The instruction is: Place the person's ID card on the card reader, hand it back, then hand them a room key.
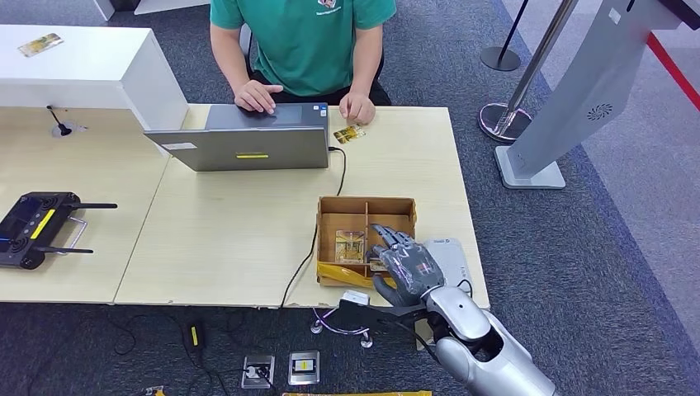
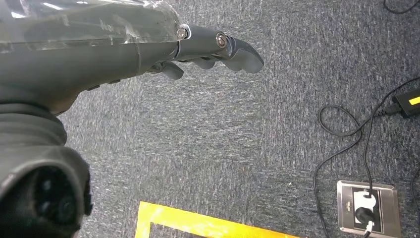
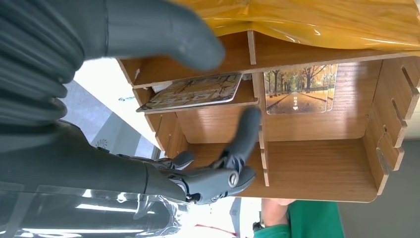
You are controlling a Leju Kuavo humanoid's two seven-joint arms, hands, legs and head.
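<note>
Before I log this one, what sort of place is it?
Probably a mock hotel front desk in an office or lab: a person sits at a laptop across the table, a wooden box holds cards, and stanchions stand on grey carpet.

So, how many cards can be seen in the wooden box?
3. Two overlapping cards lie flat in the compartment beside the divider; the other card lies tilted in the next compartment, near the right hand. The hand may hide more.
</note>
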